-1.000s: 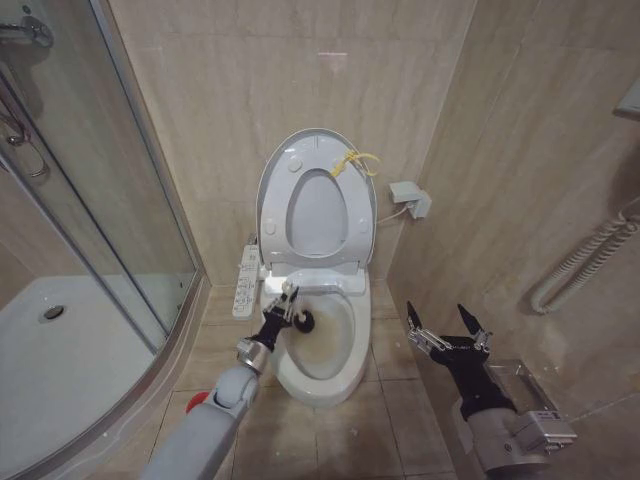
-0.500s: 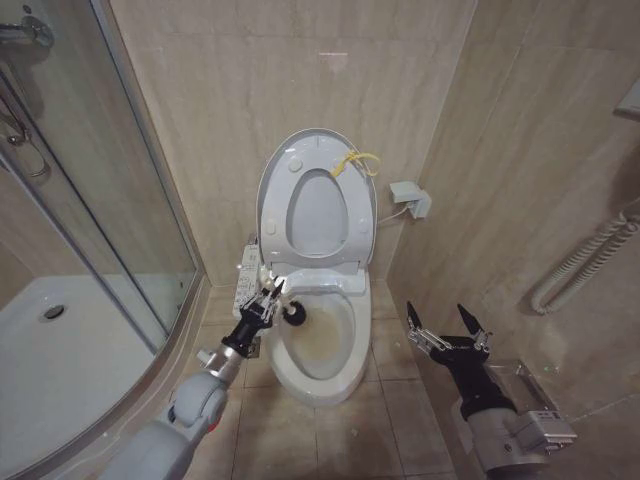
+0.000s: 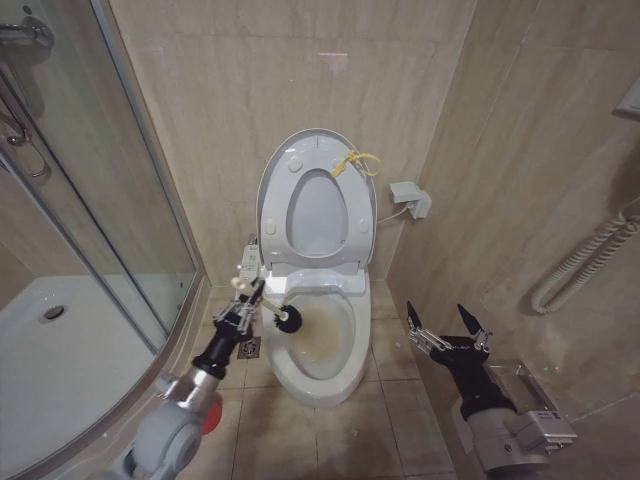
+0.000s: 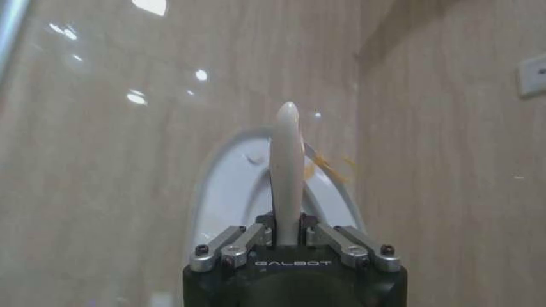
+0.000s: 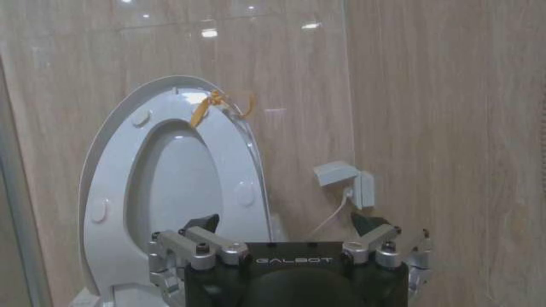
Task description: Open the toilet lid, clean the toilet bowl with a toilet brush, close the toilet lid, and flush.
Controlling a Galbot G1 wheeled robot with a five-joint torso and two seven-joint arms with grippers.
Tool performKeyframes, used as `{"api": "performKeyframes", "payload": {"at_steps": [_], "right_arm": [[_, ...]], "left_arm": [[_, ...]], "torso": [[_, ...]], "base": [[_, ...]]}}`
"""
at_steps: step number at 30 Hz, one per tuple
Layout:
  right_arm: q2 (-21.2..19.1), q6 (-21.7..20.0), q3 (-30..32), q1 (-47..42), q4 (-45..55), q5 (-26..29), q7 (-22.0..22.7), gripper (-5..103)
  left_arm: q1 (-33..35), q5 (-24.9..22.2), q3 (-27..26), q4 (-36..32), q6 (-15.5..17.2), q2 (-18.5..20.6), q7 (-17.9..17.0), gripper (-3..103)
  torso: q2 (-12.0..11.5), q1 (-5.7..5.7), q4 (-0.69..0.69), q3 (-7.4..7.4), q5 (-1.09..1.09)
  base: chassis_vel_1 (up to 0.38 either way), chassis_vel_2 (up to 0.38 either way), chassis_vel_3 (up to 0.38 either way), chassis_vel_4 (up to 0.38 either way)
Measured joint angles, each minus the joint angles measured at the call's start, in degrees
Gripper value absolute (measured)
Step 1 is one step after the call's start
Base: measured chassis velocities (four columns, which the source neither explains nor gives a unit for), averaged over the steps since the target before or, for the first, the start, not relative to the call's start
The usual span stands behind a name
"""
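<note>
Beside the toilet bowl, left hand grips the toilet brush; right hand waits open

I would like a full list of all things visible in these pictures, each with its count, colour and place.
toilet lid: one, white, raised against the back wall, yellow cord at its top edge.
toilet seat: one, white ring, raised against the lid.
toilet bowl: one, white, yellowish-brown stain inside, centre of the floor.
toilet brush: one, black head, pale handle, head at the bowl's left rim.
button panel: one, white, left of the bowl.
shower tray: one, white, behind glass, far left.
wall box: one, white, right of the lid.
hose: one, pale, right wall.
left gripper: shut on the brush handle, left of the bowl.
right gripper: open, right of the bowl, holding nothing.
</note>
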Motion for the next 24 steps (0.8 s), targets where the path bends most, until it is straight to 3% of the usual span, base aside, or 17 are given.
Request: {"api": "performKeyframes", "payload": {"at_steps": [3, 8, 14, 19, 24], "right_arm": [[0.00, 0.00, 0.00, 0.00, 0.00, 0.00, 0.00, 100], [0.00, 0.00, 0.00, 0.00, 0.00, 0.00, 0.00, 100], [0.00, 0.00, 0.00, 0.00, 0.00, 0.00, 0.00, 100], [0.00, 0.00, 0.00, 0.00, 0.00, 0.00, 0.00, 100], [0.00, 0.00, -0.01, 0.00, 0.00, 0.00, -0.01, 100]], "left_arm": [[7.83, 0.66, -5.64, -5.82, 1.33, -0.80, -2.83, 17], [15.24, 3.33, -10.54, -9.88, 2.11, -4.02, -5.13, 17], [25.35, 11.25, -16.30, -15.01, 2.21, -11.27, -8.71, 17], [28.33, 14.89, -17.03, -14.59, 1.28, -14.19, -11.20, 17], [26.56, 16.80, -16.50, -4.74, -4.17, -15.75, -11.54, 17]], "torso": [[0.00, 0.00, 0.00, 0.00, 0.00], [0.00, 0.00, 0.01, 0.00, 0.00], [0.00, -0.01, 0.01, 0.00, 0.01], [0.00, -0.01, 0.00, 0.00, 0.02], [0.00, -0.01, 0.02, 0.01, 0.01]], "base": [[0.000, 0.000, 0.000, 0.000], [0.000, 0.000, 0.000, 0.000], [0.000, 0.000, 0.000, 0.000], [0.000, 0.000, 0.000, 0.000], [0.000, 0.000, 0.000, 0.000]]}}
